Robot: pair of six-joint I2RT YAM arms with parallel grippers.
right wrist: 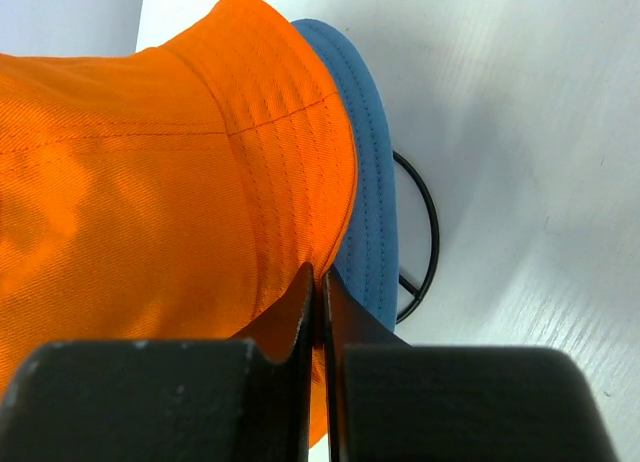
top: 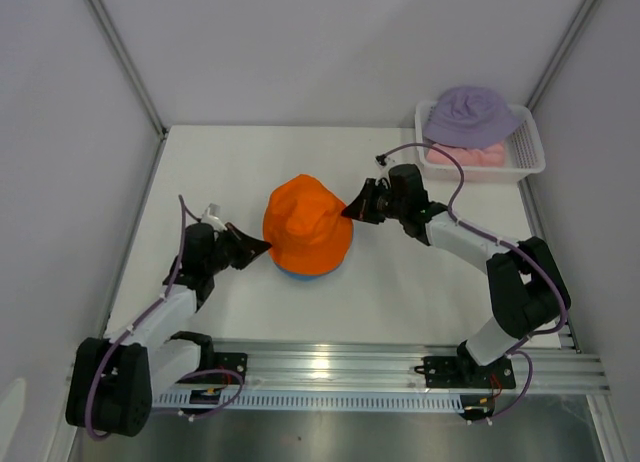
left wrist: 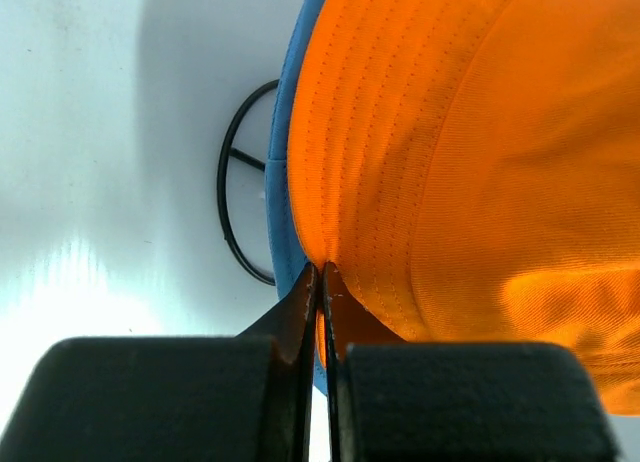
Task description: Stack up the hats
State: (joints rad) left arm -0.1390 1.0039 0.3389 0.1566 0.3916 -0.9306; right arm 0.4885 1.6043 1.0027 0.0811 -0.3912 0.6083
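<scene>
The orange hat [top: 305, 225] sits over the blue hat [top: 292, 273] on the black wire stand [left wrist: 235, 187] at the table's middle. Only the blue brim shows under it, also in the wrist views [left wrist: 282, 197] [right wrist: 368, 197]. My left gripper [top: 262, 247] is shut on the orange hat's left brim [left wrist: 325, 244]. My right gripper [top: 350, 208] is shut on its right brim [right wrist: 325, 244]. The lavender hat [top: 470, 115] lies on top of the pink hat [top: 466, 155] in the white mesh basket [top: 530, 142] at the back right.
The stand's black ring base [right wrist: 425, 237] shows beneath the blue brim. White enclosure walls close in the left, back and right. The metal rail [top: 400, 367] with the arm bases runs along the near edge.
</scene>
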